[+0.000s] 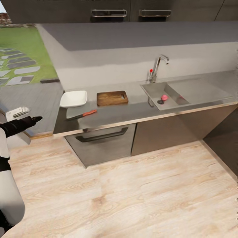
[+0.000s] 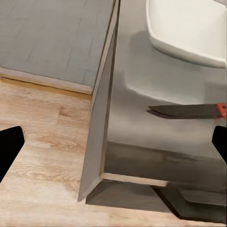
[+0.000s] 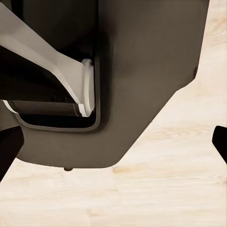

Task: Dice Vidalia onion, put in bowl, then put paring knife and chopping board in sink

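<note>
The Vidalia onion (image 1: 164,97), a small pink lump, lies in the sink (image 1: 155,90) beside the drain. On the countertop (image 1: 138,110) are the brown chopping board (image 1: 112,98), the white bowl (image 1: 73,98) to its left, and the paring knife (image 1: 82,115) with its red handle near the front edge. My left gripper (image 1: 35,119) hovers open off the counter's left end, apart from everything. In the left wrist view my left gripper (image 2: 113,146) faces the counter corner, with the knife (image 2: 182,111) and the bowl (image 2: 189,28) beyond. My right gripper (image 3: 113,144) is open, over the floor.
A chrome tap (image 1: 158,66) stands behind the sink, and a drainboard (image 1: 201,89) extends to its right. An oven front with a dark handle (image 1: 102,135) sits under the counter. Light wood floor (image 1: 142,191) spreads in front. My own dark base (image 3: 142,71) shows in the right wrist view.
</note>
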Tool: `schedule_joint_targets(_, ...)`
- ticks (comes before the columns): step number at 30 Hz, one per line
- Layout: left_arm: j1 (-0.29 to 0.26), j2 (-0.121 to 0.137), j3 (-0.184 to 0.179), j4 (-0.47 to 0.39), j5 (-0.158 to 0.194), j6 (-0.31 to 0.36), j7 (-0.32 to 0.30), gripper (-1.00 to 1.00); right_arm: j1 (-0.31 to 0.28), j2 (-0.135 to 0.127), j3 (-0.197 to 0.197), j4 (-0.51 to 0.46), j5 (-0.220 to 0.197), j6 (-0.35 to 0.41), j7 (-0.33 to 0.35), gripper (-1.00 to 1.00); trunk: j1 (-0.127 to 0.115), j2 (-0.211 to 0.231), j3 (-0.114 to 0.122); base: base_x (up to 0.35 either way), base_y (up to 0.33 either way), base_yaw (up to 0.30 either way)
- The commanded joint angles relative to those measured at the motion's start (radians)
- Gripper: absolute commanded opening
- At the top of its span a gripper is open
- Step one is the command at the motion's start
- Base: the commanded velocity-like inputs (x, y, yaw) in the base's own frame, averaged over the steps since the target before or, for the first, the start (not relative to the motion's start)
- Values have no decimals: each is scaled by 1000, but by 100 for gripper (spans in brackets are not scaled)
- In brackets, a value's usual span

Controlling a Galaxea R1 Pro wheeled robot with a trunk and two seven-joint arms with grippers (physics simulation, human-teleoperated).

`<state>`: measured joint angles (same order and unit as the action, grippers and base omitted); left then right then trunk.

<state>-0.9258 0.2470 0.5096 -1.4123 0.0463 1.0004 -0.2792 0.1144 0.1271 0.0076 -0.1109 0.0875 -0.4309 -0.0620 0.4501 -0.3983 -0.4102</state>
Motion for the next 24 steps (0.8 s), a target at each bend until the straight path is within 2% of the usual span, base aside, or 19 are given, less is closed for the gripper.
schedule_joint_targets(1,-1,0,1,0,4,6,0,100,1,0,1,-2,9,0,-6,100,0,-2,-1,-335,0,0)
schedule_joint_targets(16,-1,-7,0,3,4,6,0,100,1,0,0,-3,9,0,-7,100,0,-2,-1,-335,0,0)
schedule_joint_targets(17,-1,-17,0,17,3,3,-1,100,1,-1,0,-3,9,0,-7,100,0,-2,-1,-333,0,0)
schedule_joint_targets(20,-1,-20,0,40,-2,1,-2,100,1,-2,0,-3,9,0,-7,100,0,-2,-1,-299,0,0)
schedule_joint_targets(24,-1,-21,1,131,-43,-5,-1,100,1,-3,0,-3,9,-1,-7,100,0,-2,-1,-140,0,0)
